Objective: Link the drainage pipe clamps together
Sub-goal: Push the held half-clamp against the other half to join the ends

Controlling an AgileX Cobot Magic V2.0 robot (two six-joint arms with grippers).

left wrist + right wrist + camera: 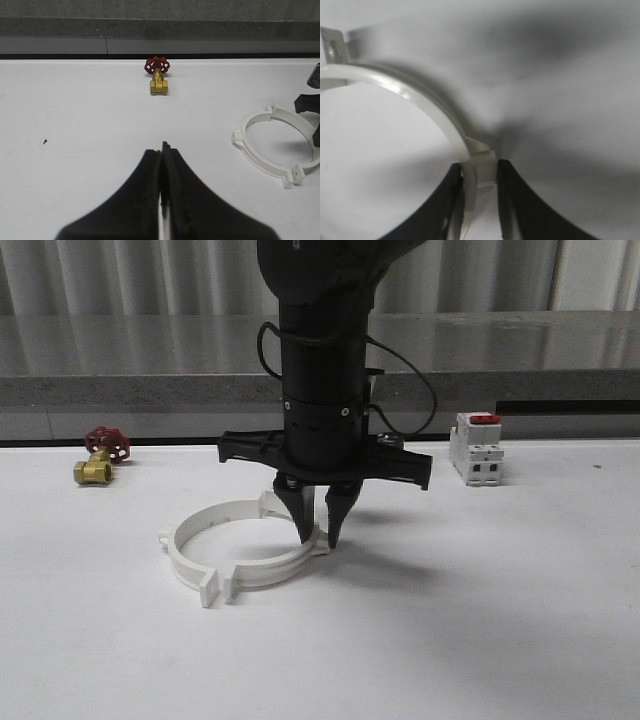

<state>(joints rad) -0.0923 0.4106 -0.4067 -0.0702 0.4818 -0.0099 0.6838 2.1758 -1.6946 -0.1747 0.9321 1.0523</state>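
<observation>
The two white drainage pipe clamps lie on the table as a ring, left half (182,562) and right half (285,565). At the ring's near side their end tabs (210,590) stand a small gap apart. My right gripper (318,530) comes straight down on the ring's right side. In the right wrist view the right gripper (479,166) is shut on the clamp's band (420,97) and a tab, one finger inside the ring and one outside. My left gripper (162,149) is shut with nothing in it, above bare table to the left of the ring (240,138).
A brass valve with a red handwheel (100,455) (158,80) lies at the back left. At the back right stands a white breaker with a red top (476,448). A grey ledge (150,390) runs along the table's far edge.
</observation>
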